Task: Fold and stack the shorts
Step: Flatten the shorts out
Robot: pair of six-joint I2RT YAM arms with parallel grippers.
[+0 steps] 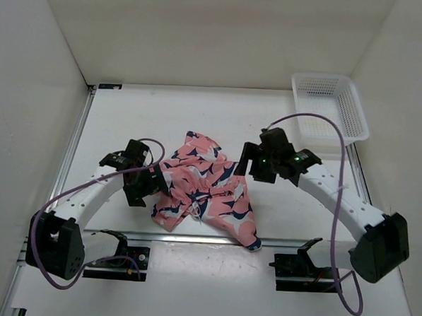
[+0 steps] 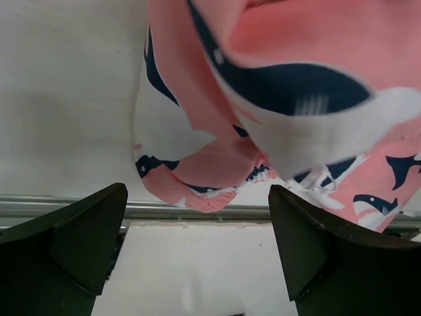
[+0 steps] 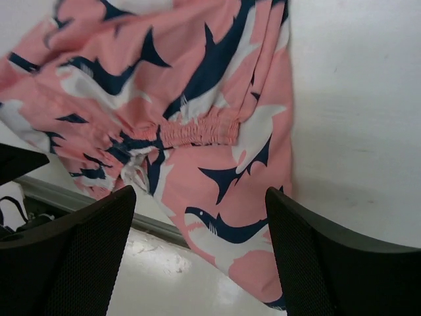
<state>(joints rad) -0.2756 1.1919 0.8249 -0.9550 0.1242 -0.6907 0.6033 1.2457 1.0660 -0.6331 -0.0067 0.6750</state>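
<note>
Black fingers [image 2: 85, 243] of the left pincer [image 2: 197, 197] fill the near part of its wrist view, spread wide with nothing between them. It hovers at the left edge of the shorts [image 1: 206, 189], just beside the cloth. The right pincer [image 3: 197, 197] hangs over the right side of the garment, also wide open and empty, the fabric lying loose below it.

The shorts lie crumpled in the middle of the desk [image 1: 279, 211], between the two pincers, with one corner trailing toward the rail [image 1: 193, 236] at the near edge. They are not yet spread flat or folded. The white mesh basket [image 1: 330, 104] sits well apart at the far right.

This cloth looks thin, light and limp, so it will likely sag, bunch and drag, not keep a shape. The gathered elastic waistband [image 3: 197, 131] seems the firmest place to pinch, taken at its two ends, one per pincer, so the legs hang free. A grip in mid-panel would probably lift only a single layer and twist the rest
</note>
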